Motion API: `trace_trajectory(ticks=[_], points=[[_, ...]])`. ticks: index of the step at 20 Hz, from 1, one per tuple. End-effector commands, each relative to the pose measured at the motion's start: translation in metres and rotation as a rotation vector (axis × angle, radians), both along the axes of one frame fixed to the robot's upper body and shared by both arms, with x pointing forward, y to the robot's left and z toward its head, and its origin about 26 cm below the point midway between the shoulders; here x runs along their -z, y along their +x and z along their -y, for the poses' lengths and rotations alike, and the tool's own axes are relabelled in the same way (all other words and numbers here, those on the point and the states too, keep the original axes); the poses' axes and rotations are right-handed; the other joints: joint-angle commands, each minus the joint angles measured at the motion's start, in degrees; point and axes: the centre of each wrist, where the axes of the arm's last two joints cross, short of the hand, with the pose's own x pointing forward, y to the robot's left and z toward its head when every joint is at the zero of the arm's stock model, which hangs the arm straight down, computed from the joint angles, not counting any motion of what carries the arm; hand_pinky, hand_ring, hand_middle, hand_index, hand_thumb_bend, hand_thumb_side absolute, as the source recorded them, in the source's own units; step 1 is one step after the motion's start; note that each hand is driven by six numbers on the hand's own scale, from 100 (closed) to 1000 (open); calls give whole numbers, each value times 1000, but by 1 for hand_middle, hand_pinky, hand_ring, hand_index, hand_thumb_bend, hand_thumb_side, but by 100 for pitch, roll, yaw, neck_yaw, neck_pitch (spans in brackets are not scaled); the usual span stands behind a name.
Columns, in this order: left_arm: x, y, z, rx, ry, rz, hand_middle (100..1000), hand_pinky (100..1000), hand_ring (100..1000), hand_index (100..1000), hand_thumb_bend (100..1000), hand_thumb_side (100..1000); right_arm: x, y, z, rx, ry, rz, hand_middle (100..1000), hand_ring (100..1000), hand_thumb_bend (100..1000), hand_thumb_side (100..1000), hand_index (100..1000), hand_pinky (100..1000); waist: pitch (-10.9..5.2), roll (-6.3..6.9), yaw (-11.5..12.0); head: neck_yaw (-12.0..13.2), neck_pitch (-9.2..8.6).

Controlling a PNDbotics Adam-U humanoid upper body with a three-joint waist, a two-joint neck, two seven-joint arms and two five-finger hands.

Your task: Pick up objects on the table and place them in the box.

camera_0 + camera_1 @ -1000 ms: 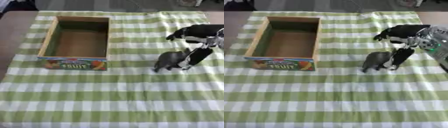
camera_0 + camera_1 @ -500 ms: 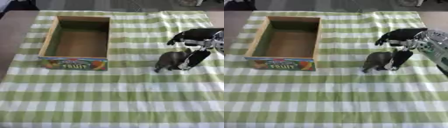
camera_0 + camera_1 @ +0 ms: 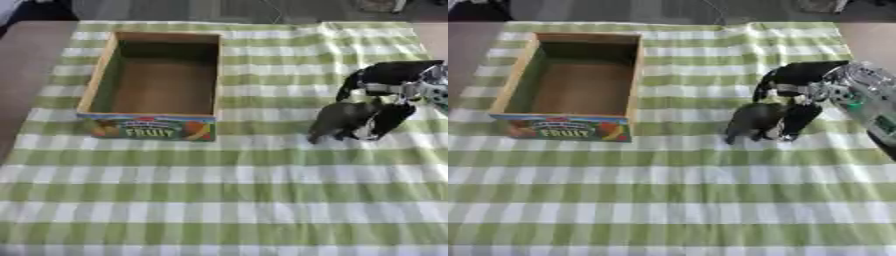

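Note:
A small dark grey toy animal (image 3: pixel 752 120) stands on the green checked cloth, right of the middle. My right hand (image 3: pixel 802 77) comes in from the right edge and hangs over it. Its fingers (image 3: pixel 800 120) reach down along the toy's right side, and its thumb (image 3: pixel 765 86) arches above the toy's back. The hand is open around the toy, which still rests on the cloth. The wooden box (image 3: pixel 502 92) with a "FRUIT" label stands open and empty at the upper left. My left hand does not show.
The green and white checked cloth (image 3: pixel 667 200) covers the table, with a bare brown strip of table (image 3: pixel 26 75) along the left. A silver forearm part (image 3: pixel 868 100) lies at the right edge.
My right hand has sunk lower and closer over the grey toy, its thumb coming down toward the toy's back. The toy and box have not moved.

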Motion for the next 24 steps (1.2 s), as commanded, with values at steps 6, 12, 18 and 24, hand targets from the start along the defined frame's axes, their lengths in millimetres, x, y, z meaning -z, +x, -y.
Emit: trace_trajectory(ticks=[6, 12, 18, 24], points=[[-8, -1, 1, 8, 15, 29, 649, 302, 361, 452, 100, 737, -10, 1, 3, 17, 7, 29, 716, 912, 236, 414, 775, 909, -63, -1, -4, 0, -26], [-8, -1, 1, 8, 16, 28, 650, 303, 361, 449, 100, 737, -10, 1, 2, 14, 26, 9, 662, 889, 188, 383, 732, 900, -61, 5, -7, 5, -25], [-8, -1, 1, 9, 17, 28, 651, 303, 360, 448, 100, 737, -10, 2, 4, 21, 37, 15, 644, 884, 102, 326, 719, 897, -55, 1, -10, 15, -31], [-9, -1, 1, 10, 18, 29, 650, 303, 361, 449, 100, 736, -14, 1, 2, 18, 50, 36, 620, 881, 100, 313, 698, 893, -57, -4, -7, 20, -41]])
